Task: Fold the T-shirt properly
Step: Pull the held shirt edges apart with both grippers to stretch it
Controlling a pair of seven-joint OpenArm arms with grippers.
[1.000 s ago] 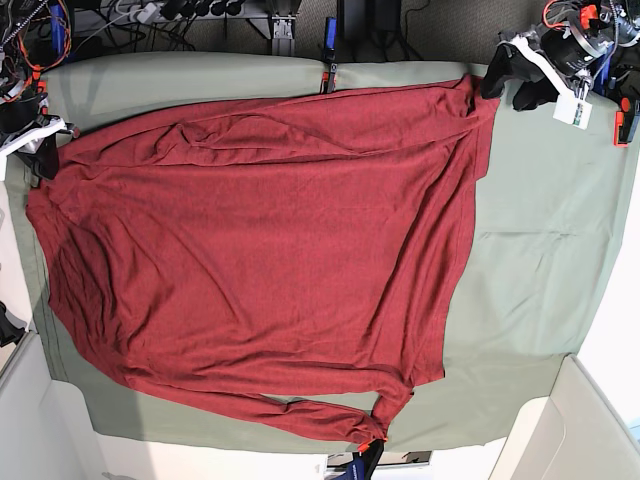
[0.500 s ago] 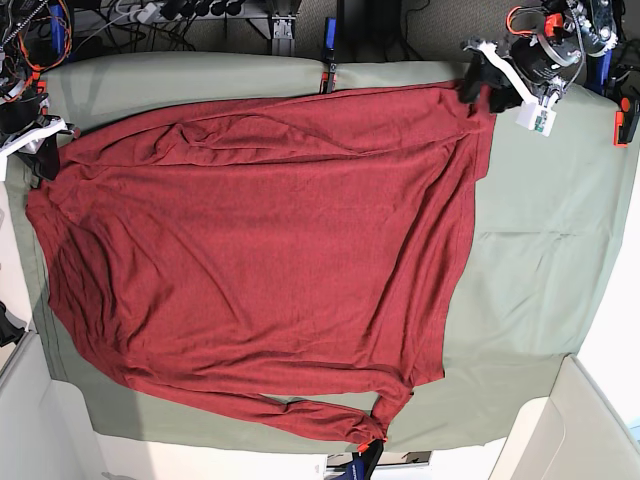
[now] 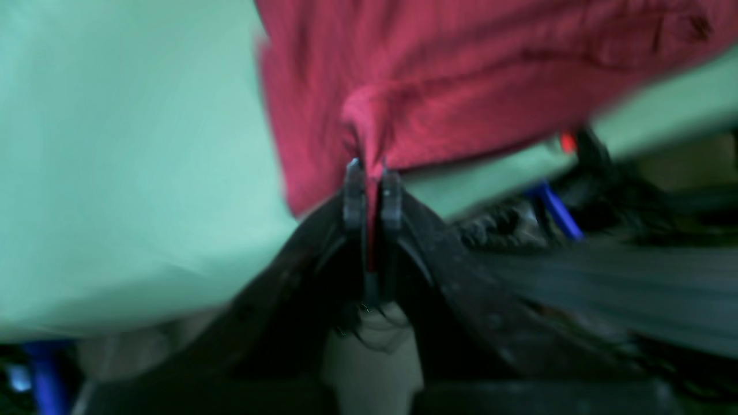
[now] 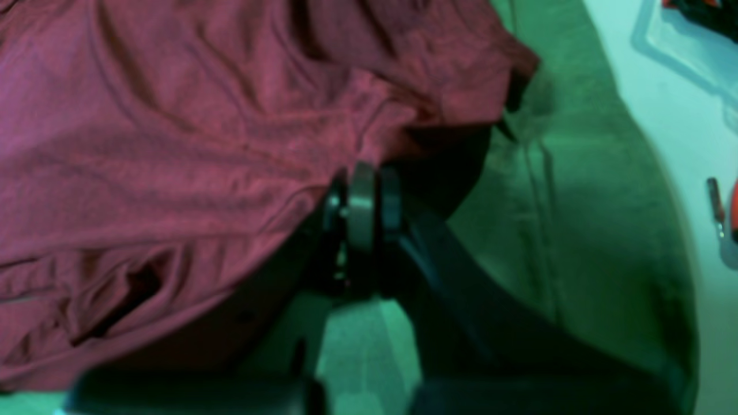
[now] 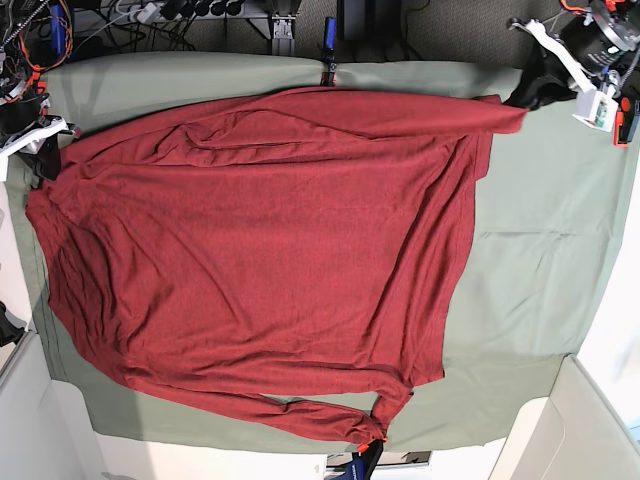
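Note:
The dark red T-shirt lies spread flat across the sage-green table cloth. At the far right back corner my left gripper is shut on a pinch of the shirt's corner, which is drawn out into a point. The left wrist view shows red fabric gathered between the closed tips of the left gripper. At the left edge my right gripper is shut, with the shirt bunched at the tips of the right gripper.
Cables and a blue clamp sit along the table's back edge. An orange clamp is at the right edge. White bin walls stand at the front right corner, and another at the front left.
The left gripper has closed on the shirt's back right corner and moved right, stretching that corner into a point over the green cloth. The right gripper has stayed put.

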